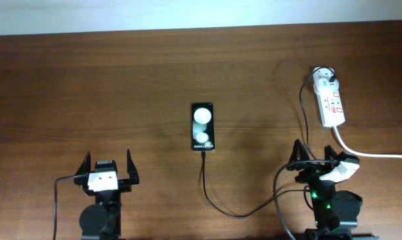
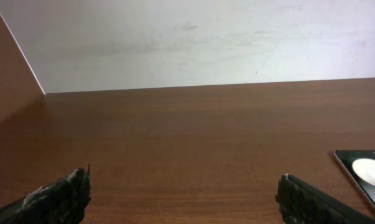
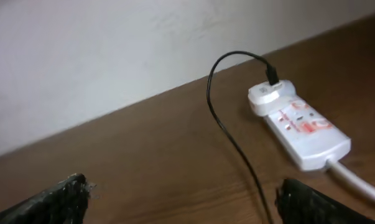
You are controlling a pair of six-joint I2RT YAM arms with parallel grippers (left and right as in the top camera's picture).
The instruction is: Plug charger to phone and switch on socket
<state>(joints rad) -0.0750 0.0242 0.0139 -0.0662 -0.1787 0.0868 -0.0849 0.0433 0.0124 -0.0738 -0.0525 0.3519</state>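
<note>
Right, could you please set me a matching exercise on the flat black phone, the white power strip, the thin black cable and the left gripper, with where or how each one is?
Things:
1. flat black rectangular phone
2. white oblong power strip
3. thin black charger cable
4. left gripper

Places or states:
A. far right of the brown wooden table
B. open, holding nothing
C. middle of the table
D. running from strip to phone

Pairs: 1-C, 2-A, 3-D, 4-B

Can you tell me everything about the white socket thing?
The socket is a white plastic-looking oblong with small red marks on top. It lies flat on the table, far right. A white plug sits in its far end, with the thin black cable coming out. A thick white cord leaves its near end.
</note>
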